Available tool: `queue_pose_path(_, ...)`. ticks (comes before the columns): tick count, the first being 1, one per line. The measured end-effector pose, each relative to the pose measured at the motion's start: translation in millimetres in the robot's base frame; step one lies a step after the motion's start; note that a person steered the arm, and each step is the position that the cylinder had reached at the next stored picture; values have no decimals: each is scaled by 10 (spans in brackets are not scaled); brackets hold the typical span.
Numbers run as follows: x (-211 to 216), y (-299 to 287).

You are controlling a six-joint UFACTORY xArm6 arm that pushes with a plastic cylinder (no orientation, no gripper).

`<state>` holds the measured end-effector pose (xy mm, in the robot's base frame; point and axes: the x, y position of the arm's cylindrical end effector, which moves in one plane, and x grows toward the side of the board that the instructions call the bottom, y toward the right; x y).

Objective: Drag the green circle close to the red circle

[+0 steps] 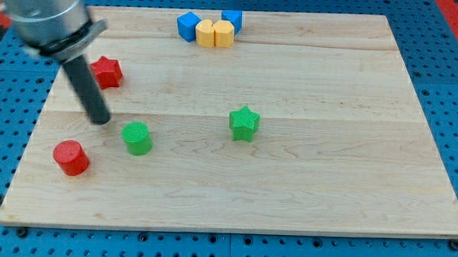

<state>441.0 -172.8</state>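
The green circle (138, 137) stands on the wooden board at the view's lower left. The red circle (71, 157) stands a little further left and lower, a short gap away from it. My tip (102, 121) is on the board just up and left of the green circle, apart from it, and above the red circle. The dark rod rises from the tip toward the view's top left.
A red star (106, 71) lies at the upper left near the rod. A green star (244, 123) lies near the middle. Two blue blocks (188, 25) (232, 21) and two yellow blocks (215, 34) cluster at the top. The board's left edge (32, 137) is close.
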Motion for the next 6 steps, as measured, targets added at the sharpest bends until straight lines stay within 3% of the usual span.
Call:
queue_pose_path(1, 178, 988)
queue_pose_path(2, 493, 526)
queue_pose_path(3, 529, 202)
queue_pose_path(4, 948, 1021)
queue_pose_path(5, 776, 2309)
queue_pose_path(6, -14, 2425)
